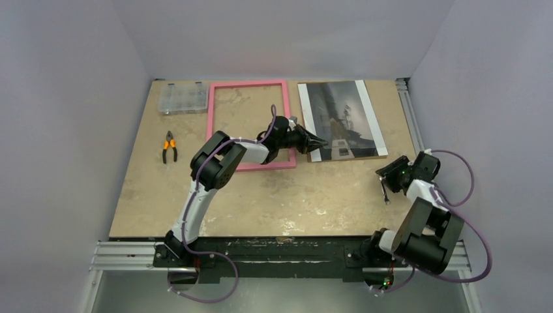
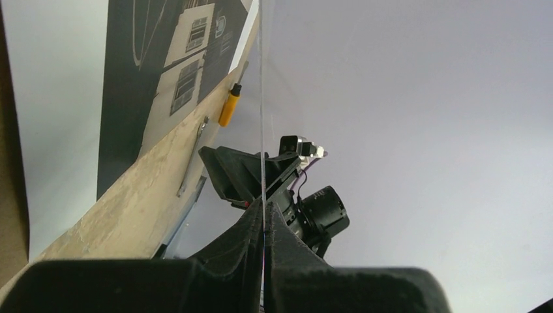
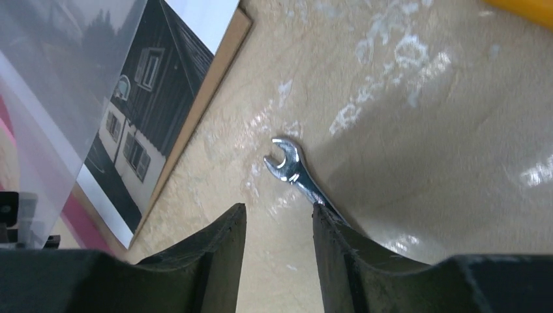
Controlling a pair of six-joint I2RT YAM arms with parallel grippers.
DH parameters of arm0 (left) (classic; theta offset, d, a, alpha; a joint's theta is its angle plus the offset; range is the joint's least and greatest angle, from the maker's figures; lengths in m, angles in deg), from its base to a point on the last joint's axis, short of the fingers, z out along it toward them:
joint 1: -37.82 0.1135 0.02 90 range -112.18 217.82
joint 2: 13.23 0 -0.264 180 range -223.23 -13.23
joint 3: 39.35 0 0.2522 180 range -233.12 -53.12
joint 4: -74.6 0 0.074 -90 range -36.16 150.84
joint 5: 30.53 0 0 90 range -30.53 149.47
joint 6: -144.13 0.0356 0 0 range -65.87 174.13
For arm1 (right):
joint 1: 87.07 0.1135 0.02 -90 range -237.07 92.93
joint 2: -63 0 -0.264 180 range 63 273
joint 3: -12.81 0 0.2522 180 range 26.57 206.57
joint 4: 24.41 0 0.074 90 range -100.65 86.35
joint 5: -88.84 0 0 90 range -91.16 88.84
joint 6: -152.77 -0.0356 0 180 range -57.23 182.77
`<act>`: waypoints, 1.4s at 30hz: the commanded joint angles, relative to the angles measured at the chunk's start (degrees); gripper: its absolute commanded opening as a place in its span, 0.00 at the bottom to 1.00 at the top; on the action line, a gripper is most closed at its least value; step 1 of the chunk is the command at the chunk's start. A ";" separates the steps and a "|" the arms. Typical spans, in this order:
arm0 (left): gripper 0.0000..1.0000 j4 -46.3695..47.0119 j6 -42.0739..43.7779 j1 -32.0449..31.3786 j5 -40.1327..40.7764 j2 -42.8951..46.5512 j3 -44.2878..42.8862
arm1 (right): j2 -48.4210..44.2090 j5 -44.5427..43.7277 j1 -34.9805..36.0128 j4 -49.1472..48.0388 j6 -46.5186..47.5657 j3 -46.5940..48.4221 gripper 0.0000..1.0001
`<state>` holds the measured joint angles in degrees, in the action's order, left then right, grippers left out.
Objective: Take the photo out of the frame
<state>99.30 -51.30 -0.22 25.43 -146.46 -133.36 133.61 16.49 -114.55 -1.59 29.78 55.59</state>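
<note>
**Left hand pinches a clear pane above the photo; right hand stands half apart, holding nothing**

Top view: The pink frame (image 1: 248, 83) lies flat on the worktop (image 1: 293, 195) at about 11 o'clock, and bare worktop shows through its opening. The photo (image 1: 339, 117) lies face up just beside it at 1 o'clock, outside the frame, with its white bands on the long sides. The left arm crosses the frame's near left corner and right side. The left hand (image 1: 321, 141) sits at the photo's left edge. The right hand (image 1: 386, 177) hangs at 3 o'clock, off the photo's near right corner, and a small wrench (image 1: 385, 193) lies just below it. A clear compartment box (image 1: 183, 98) sits at 10 o'clock, left of the frame. Orange-handled pliers (image 1: 169, 147) lie toward 9 o'clock.

Left wrist view: The two fingers (image 2: 251, 222) are pressed together on a thin clear pane (image 2: 262, 98). The pane is seen edge-on as a bright line running straight up from the tips. The photo shows at 11 o'clock, flat on the worktop.

Right wrist view: The right hand's fingers (image 3: 231, 228) stand a moderate gap apart with only worktop between them. The wrench's open end lies just past the tips at 12 o'clock, touching neither finger. At 10 o'clock the photo rests on a brown backing board (image 3: 218, 72). The clear pane hangs over the photo's far part, raised and tilted. A strip of the pink frame shows at 8 o'clock.
</note>
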 commanded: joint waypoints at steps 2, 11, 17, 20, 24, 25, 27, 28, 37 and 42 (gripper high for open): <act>0.00 5.90 -3.39 -0.12 1.24 1.23 -1.23 | 3.21 9.20 -2.38 -11.65 0.42 2.78 0.33; 0.00 8.04 -5.22 -0.10 1.39 0.88 -1.34 | 8.22 4.52 -3.25 -14.30 0.44 5.80 0.20; 0.00 7.35 -4.80 -0.21 0.88 0.84 -0.69 | 12.74 3.20 -4.23 -16.51 0.58 7.68 0.27; 0.00 7.33 -5.00 -0.19 0.14 0.60 -0.52 | 15.50 4.20 -4.82 -17.84 0.60 8.34 0.27; 0.00 7.48 -5.04 -0.24 -0.43 0.13 -0.74 | 18.43 4.38 -5.14 -21.26 0.25 8.18 0.26; 0.00 7.51 -5.03 -0.26 -0.41 0.00 -0.65 | 19.74 4.93 -5.39 -21.77 0.31 8.43 0.25; 0.00 8.04 -5.37 -0.36 -0.41 -0.01 -0.21 | 22.08 7.70 -6.39 -24.00 -1.01 8.34 0.26; 0.00 8.52 -5.62 -0.38 -0.35 0.05 0.09 | 22.96 9.73 -7.11 -25.36 -2.15 8.08 0.26; 0.00 6.81 -4.37 -0.55 0.60 1.08 -0.49 | 31.76 16.69 -10.46 -33.94 -8.81 9.15 0.32; 0.00 5.85 -3.77 -0.61 0.58 1.39 -1.46 | 34.69 19.02 -10.57 -38.37 -10.95 8.83 0.29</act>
<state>103.41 -55.27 -0.53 25.43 -146.48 -133.04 165.39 34.98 -123.99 -37.91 22.30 64.51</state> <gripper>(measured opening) 0.004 0.302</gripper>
